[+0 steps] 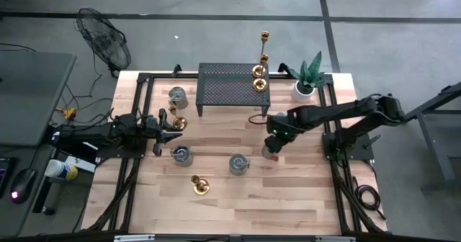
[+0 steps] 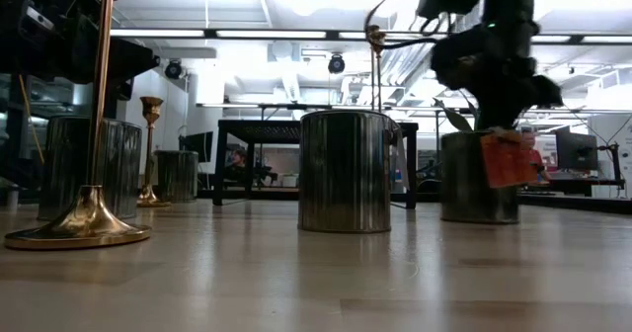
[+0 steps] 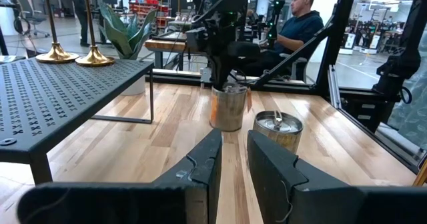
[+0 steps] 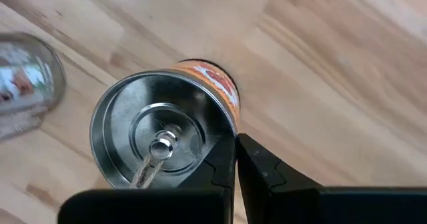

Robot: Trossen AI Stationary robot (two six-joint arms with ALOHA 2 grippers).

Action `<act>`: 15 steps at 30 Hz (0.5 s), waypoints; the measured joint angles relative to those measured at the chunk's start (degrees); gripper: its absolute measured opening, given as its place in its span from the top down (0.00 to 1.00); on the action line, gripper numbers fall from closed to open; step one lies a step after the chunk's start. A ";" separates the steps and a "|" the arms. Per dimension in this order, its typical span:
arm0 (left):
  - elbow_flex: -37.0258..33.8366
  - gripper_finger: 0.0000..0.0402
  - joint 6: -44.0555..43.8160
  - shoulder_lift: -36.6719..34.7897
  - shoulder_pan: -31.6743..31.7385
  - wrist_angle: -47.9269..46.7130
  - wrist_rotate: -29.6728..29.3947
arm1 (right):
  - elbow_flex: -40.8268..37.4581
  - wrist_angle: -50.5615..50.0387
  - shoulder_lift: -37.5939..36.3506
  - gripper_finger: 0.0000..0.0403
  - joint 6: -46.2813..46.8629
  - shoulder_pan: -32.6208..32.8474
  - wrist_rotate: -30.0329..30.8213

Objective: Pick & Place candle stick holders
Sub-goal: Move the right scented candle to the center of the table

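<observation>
Overhead, right pincer (image 4: 236,159) above tin (image 4: 163,141)

A: In the low view the tall slender brass candlestick (image 2: 91,124) on its flared round base loses its top at the frame's upper edge.

B: And the right arm's dark two-fingered hand (image 1: 272,148) covers most of the orange-labelled tin can (image 1: 269,154) from above; its fingers sit closed there.

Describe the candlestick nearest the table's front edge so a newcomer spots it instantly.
On the wooden table, look away from the black shelf toward the front edge, past the cans. The gold candlestick stands alone there; the others sit on the shelf or by the left gripper.
</observation>
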 joint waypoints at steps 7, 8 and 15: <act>0.00 0.82 0.02 -0.01 0.00 -0.02 0.00 | 6.05 4.33 6.78 1.00 -5.63 -2.32 0.67; 0.00 0.82 0.00 -0.02 0.02 -0.02 0.00 | 7.09 5.07 7.81 1.00 -6.41 -2.66 0.71; 0.00 0.82 0.02 0.00 0.02 0.00 0.00 | 14.76 10.53 15.24 1.00 -12.37 -4.92 1.74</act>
